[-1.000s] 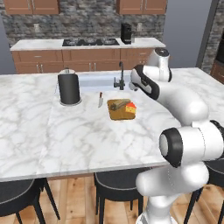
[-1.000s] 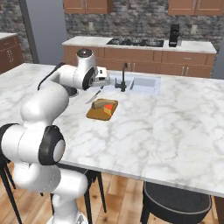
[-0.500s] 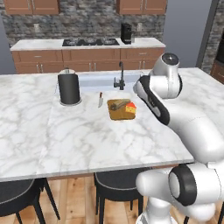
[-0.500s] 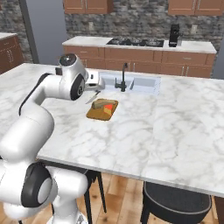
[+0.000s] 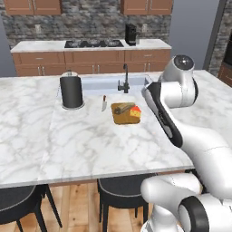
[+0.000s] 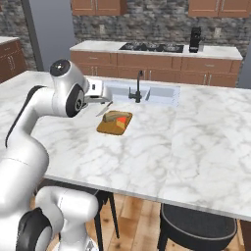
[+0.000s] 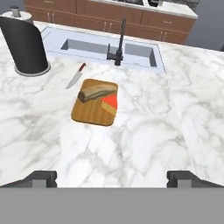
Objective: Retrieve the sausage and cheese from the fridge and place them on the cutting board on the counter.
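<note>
A: Where were the sausage (image 7: 98, 92) and cheese (image 7: 110, 104)?
B: Both lay on the cutting board (image 7: 89, 113), near the sink (image 7: 105, 49).
A: Gripper (image 7: 112, 178) condition?
B: Fingers spread wide apart, empty, above the counter (image 7: 144, 135).

The cutting board (image 6: 114, 124) on the counter (image 6: 196, 132) carries the cheese (image 6: 120, 123) (orange wedge) beside a brownish link.
</note>
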